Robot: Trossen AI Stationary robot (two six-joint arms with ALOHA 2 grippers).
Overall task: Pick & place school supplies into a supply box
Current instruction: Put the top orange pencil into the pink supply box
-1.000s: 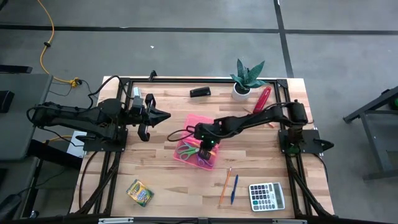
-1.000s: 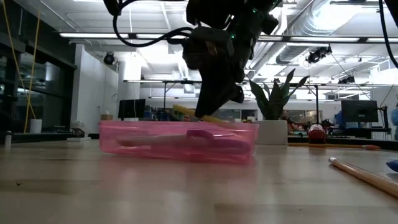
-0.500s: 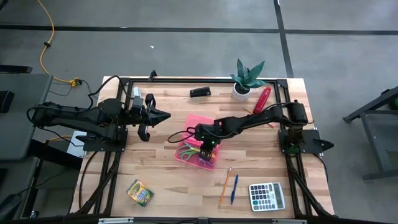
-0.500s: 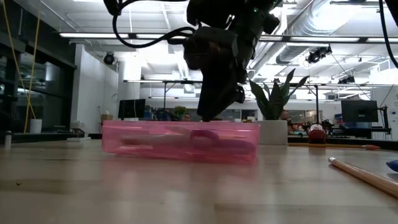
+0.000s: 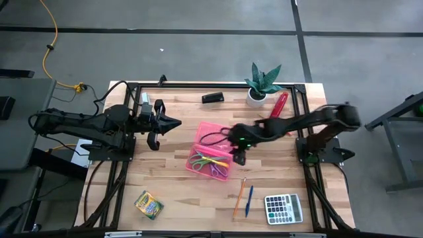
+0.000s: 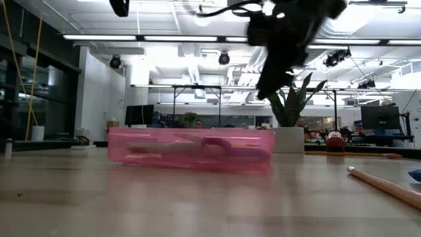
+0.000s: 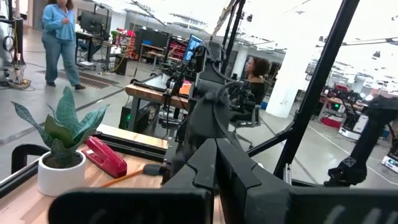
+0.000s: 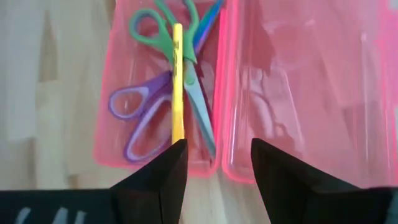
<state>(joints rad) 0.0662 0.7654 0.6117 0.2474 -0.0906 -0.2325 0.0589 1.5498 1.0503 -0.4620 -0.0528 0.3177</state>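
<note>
The supply box [image 5: 211, 158], a pink translucent case, lies open at mid-table. In its tray lie green-handled scissors [image 8: 177, 28], purple-handled scissors [image 8: 140, 115] and a yellow stick [image 8: 177, 87] laid across them. The lid half [image 8: 298, 93] holds nothing. My right gripper [image 8: 217, 165] hangs open just above and to the right of the box [image 6: 191, 148], tilted down toward it, nothing between its fingers. An orange pencil [image 5: 239, 197] and a blue pen [image 5: 249, 200] lie on the table in front of the box. My left gripper [image 5: 170, 122] waits shut, level, left of the box.
A grey calculator [image 5: 283, 208] sits at the near right and a crayon box [image 5: 149, 205] at the near left. A potted plant [image 5: 264, 84], a red stapler [image 5: 279, 104] and a small black item [image 5: 212, 98] stand along the far edge.
My right gripper has opened and let go of the yellow stick, which dropped from the box's rim into the tray onto the scissors. The gripper then rose and drew back toward the table's right edge, clear of the box.
</note>
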